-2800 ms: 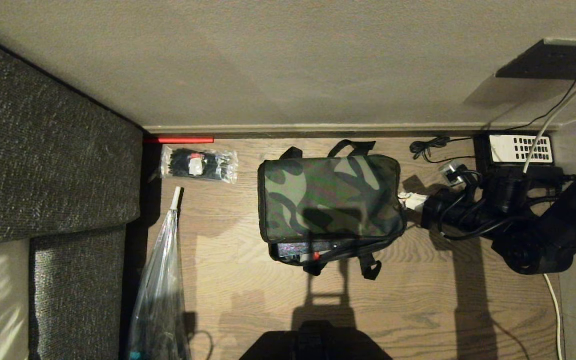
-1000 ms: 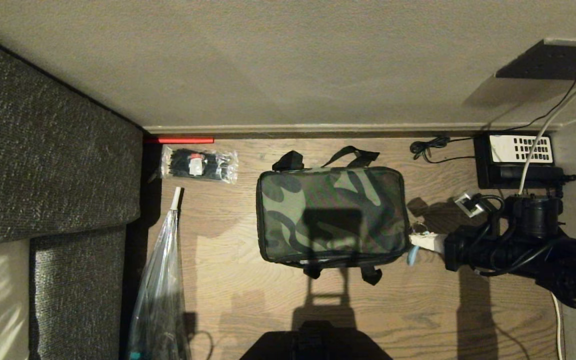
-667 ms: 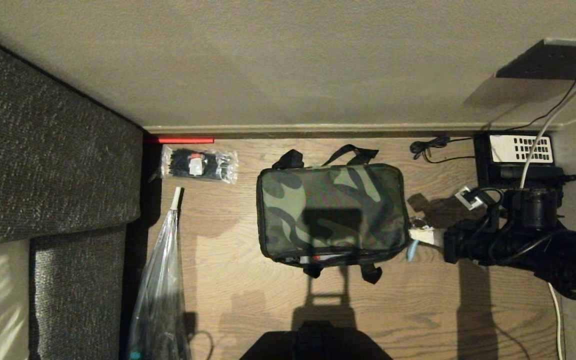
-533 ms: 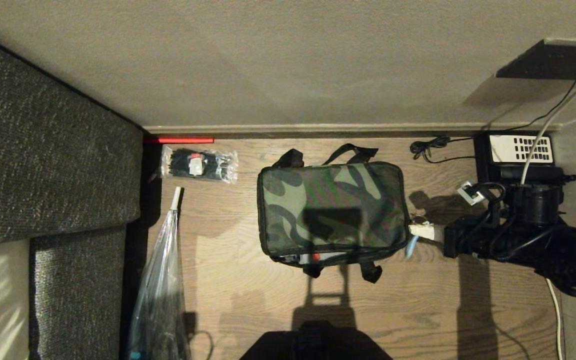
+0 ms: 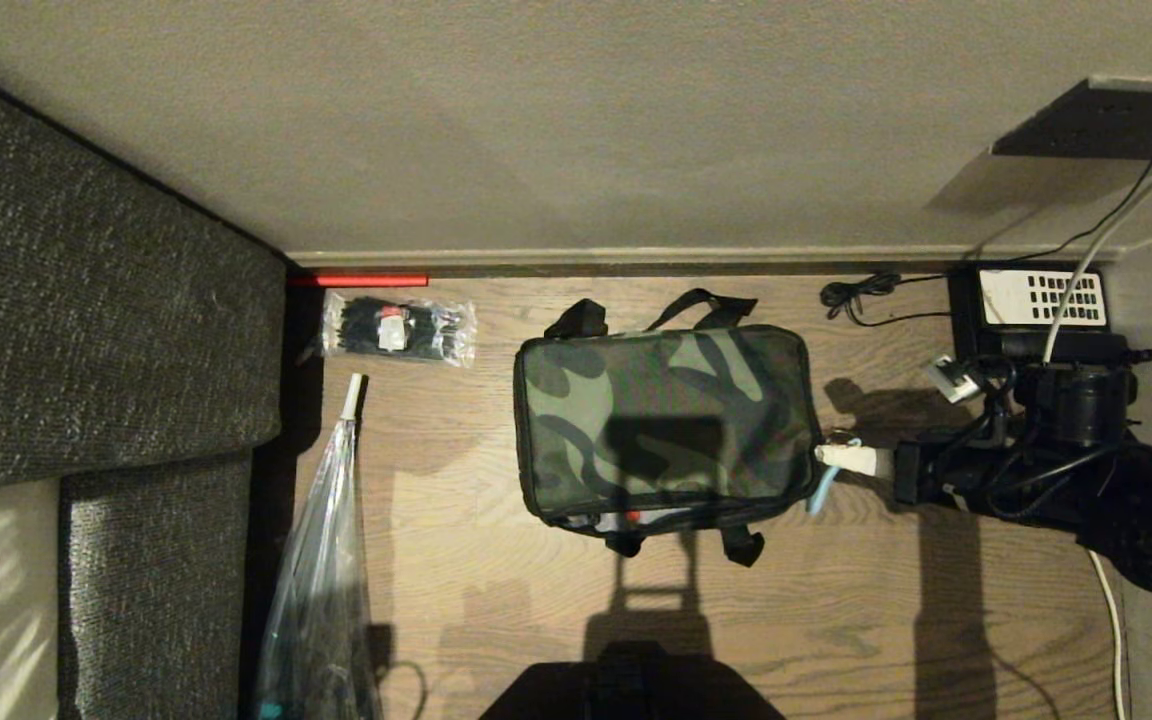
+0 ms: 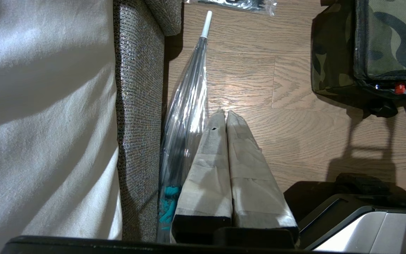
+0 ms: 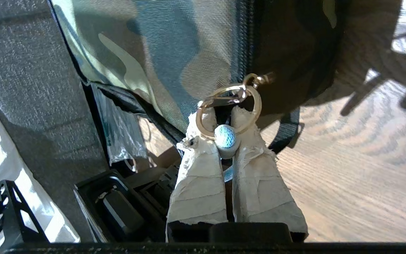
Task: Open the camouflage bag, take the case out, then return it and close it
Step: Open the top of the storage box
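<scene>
Wooden floor [image 5: 496,600] around camouflage bag [image 5: 661,425]; right gripper [image 5: 841,460] jaws clenched on its ring pull [image 7: 228,110]; telephone [image 5: 1036,310] behind.

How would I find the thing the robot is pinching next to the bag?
Start at the camouflage bag on the wooden floor. At its right side, the right gripper pinches a gold ring on the zipper. It is the only shiny loop, with a blue strap hanging on it.

Wood floor [image 5: 496,610]: camouflage bag [image 5: 661,425] center, zip-tie packet [image 5: 398,329] ten o'clock, clear umbrella [image 5: 321,580] eight o'clock, telephone [image 5: 1036,305] two o'clock.
</scene>
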Controlling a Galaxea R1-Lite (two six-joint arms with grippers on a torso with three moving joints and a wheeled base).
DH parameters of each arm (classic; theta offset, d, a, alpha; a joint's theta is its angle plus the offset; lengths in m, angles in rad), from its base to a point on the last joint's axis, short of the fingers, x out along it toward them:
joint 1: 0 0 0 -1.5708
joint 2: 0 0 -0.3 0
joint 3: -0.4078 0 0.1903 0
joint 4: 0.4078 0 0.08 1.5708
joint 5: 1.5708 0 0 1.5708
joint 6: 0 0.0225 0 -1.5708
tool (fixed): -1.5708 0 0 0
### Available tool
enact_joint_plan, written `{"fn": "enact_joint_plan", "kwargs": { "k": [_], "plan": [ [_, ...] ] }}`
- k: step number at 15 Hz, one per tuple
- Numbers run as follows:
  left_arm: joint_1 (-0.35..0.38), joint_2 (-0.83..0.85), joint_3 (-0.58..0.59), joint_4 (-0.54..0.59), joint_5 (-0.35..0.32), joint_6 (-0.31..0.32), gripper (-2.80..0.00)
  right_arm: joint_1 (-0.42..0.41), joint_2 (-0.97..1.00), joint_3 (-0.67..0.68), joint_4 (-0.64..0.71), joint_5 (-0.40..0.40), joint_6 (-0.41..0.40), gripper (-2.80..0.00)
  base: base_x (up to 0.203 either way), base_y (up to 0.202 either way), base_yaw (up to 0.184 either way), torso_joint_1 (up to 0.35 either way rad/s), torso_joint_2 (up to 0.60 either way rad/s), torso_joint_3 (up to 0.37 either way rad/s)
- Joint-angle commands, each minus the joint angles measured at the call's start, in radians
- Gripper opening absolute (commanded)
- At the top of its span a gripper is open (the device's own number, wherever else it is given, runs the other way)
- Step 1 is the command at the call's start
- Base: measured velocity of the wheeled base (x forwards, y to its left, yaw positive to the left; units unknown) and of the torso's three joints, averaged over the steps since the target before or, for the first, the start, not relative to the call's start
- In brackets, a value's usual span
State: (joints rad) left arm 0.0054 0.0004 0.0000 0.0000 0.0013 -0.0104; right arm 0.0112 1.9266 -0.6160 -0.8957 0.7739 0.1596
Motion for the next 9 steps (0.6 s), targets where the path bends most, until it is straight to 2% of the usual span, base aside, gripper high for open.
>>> {"fn": "enact_joint_plan", "kwargs": {
  "k": [1, 5, 9],
  "plan": [
    [0.001, -0.002, 0.002, 0.000, 0.000, 0.000, -2.80, -0.017, 0.004, 0.008, -0.009, 0.002, -0.001, -2.80, 0.000, 0.000, 0.000, 0.000, 0.00, 0.000],
    [0.001, -0.002, 0.002, 0.000, 0.000, -0.002, -2.80, -0.031, 0.008, -0.021, -0.010, 0.005, 0.011, -2.80, 0.000, 0.000, 0.000, 0.000, 0.00, 0.000],
    [0.001, -0.002, 0.002, 0.000, 0.000, 0.000, -2.80, -0.031, 0.006, -0.043, -0.020, 0.019, 0.078, -2.80, 0.000, 0.000, 0.000, 0.000, 0.00, 0.000]
  ]
}}
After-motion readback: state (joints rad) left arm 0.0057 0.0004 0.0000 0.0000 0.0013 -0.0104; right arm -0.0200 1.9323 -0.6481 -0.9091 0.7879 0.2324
